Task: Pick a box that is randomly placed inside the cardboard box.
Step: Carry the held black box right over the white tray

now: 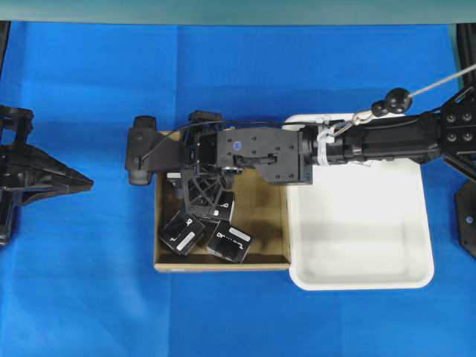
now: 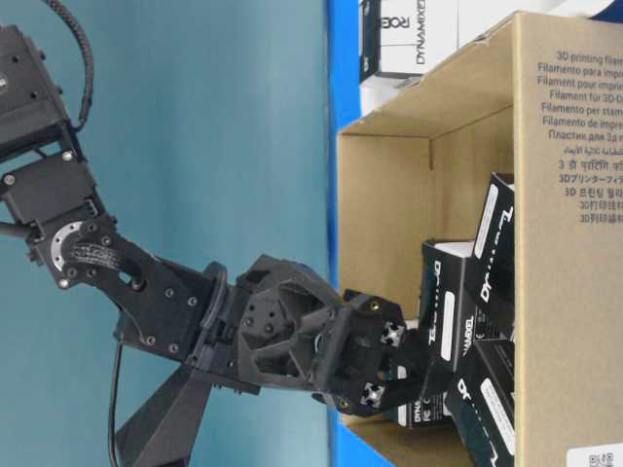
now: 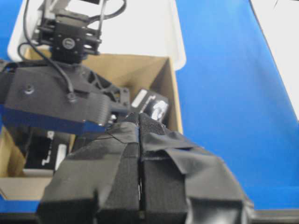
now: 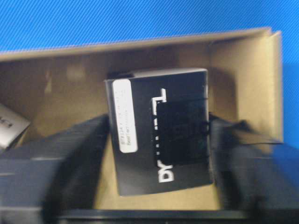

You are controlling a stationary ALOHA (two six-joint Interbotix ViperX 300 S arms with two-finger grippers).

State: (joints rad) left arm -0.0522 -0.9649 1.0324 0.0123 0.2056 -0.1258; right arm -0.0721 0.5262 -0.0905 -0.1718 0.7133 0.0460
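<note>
The right gripper reaches down into the cardboard box, its fingers standing on either side of one black box near the carton's far edge. The jaws look partly drawn in, flanking the box, but whether the pads already press on it cannot be told from the blurred wrist view. The left gripper rests apart at the left edge of the blue worktop, its taped fingers shut together on nothing.

The main risk, as I judge it, is a poor bite: the fingers may catch only an edge of the box, so it twists or slips as it is lifted. Neighbouring boxes lie tilted and touching one another, so a finger could snag one and drag it along, or jam against the carton's wall.

Counted from overhead: one cardboard box, one white tray just beside its right edge, and at least three black boxes, others perhaps hidden under the arm.
</note>
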